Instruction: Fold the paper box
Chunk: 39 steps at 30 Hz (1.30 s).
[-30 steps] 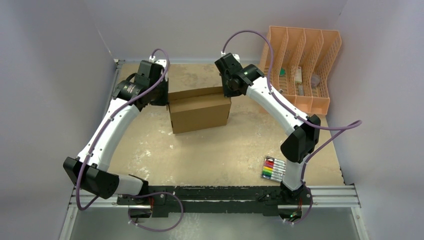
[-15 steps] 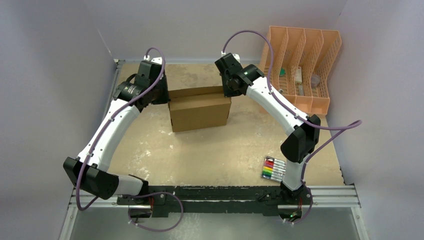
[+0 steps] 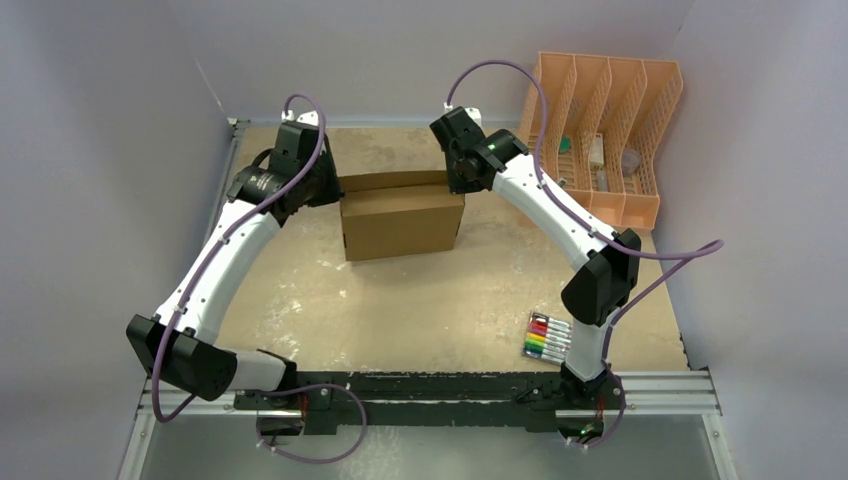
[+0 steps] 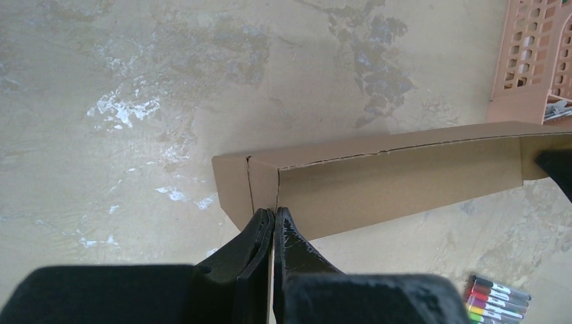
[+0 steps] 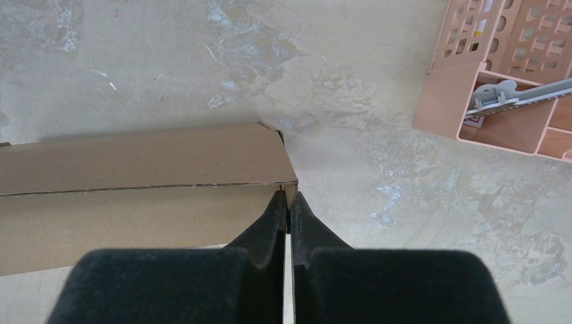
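The paper box (image 3: 400, 222), plain brown cardboard, stands folded into a rectangular shape at the back middle of the table. My left gripper (image 3: 334, 196) is shut on its left end wall. In the left wrist view, the fingertips (image 4: 273, 213) pinch the cardboard edge of the box (image 4: 378, 185) at a crease. My right gripper (image 3: 456, 186) is shut on the right end wall. Seen from the right wrist, the tips (image 5: 288, 200) clamp the corner of the box (image 5: 135, 182). A long top flap lies along the far side.
A peach slotted organizer (image 3: 605, 135) with small items stands at the back right. A pack of coloured markers (image 3: 547, 337) lies at the front right near the right arm's base. Grey walls close in on the left, back and right. A metal rail (image 3: 450, 385) runs along the near edge.
Both grippers keep their hold. The box has shifted very slightly right and away, and the left wrist has edged toward the back.
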Tool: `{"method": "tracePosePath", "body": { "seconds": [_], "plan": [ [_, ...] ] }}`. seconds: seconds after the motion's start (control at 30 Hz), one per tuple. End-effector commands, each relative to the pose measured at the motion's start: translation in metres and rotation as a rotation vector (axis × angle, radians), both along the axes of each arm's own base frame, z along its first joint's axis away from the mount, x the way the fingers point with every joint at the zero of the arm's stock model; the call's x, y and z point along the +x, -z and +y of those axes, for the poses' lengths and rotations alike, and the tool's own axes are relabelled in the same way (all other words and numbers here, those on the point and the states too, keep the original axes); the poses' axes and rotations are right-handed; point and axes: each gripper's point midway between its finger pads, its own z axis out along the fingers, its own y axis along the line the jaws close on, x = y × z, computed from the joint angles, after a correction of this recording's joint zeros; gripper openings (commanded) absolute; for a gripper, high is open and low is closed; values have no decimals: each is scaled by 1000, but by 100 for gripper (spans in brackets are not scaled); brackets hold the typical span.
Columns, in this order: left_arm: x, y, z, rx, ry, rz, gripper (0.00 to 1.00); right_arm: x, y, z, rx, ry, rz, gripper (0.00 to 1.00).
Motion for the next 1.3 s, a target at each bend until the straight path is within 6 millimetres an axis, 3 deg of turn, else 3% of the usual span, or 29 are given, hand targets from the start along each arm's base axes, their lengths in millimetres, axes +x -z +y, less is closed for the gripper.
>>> {"method": "tracePosePath", "body": {
  "seconds": [0.0, 0.37, 0.63, 0.83, 1.27],
  "plan": [
    [9, -24, -25, -144, 28, -87, 0, -14, 10, 1, -13, -23, 53, 0],
    [1, 3, -7, -33, 7, -31, 0, -14, 12, 2, -13, -30, 56, 0],
    [10, -18, -25, -181, -3, -112, 0, -14, 14, 6, -3, -37, 62, 0],
    [14, -27, -24, -201, -24, -154, 0, -16, 14, 4, -3, -34, 64, 0],
    [10, -7, -15, -128, -28, -101, 0, -16, 17, 7, 2, -40, 67, 0]
  ]
}}
